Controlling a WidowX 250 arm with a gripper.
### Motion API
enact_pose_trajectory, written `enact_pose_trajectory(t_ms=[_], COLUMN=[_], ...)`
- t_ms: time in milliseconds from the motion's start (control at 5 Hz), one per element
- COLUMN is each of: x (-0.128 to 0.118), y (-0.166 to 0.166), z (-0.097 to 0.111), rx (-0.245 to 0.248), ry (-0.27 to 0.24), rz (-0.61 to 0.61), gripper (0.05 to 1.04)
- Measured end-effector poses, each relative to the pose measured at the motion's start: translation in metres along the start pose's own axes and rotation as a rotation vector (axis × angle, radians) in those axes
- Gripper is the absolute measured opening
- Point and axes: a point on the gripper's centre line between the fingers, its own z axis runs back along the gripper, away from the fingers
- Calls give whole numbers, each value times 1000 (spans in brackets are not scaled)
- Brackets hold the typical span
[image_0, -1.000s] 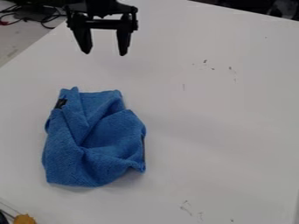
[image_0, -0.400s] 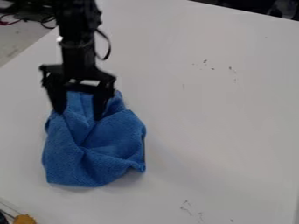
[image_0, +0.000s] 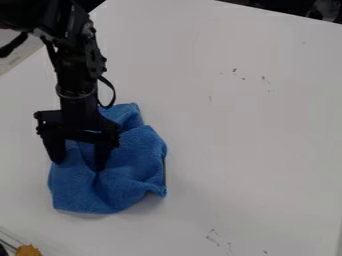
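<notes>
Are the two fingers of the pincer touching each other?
No, the pincer has its fingers apart, with part of the cloth visible between them.

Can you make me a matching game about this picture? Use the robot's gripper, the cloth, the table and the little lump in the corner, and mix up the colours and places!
Things:
1. The table
2. The gripper
3. The small lump
4. The cloth

Colours, places and states:
A. Blue, crumpled and folded
B. Orange-yellow, near the bottom left corner
C. White with a few dark marks
D. Black, open, its fingers pointing down

Right pairs: 1-C, 2-D, 3-B, 4-A
</notes>
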Motion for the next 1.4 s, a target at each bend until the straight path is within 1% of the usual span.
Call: enact_pose_trajectory(t_ms=[200,600,1000,1200,1400], x=[3,17,40,54,69], y=[-9,-46,-90,-111,-133], z=[-8,-12,-8,-5,-2], rx=[-7,-22,-70,-87,-93], ry=[-12,20,5,-5,-9], rz=[-4,-83,-140,-153,-161], gripper=[1000,1000,1001,1001,1001])
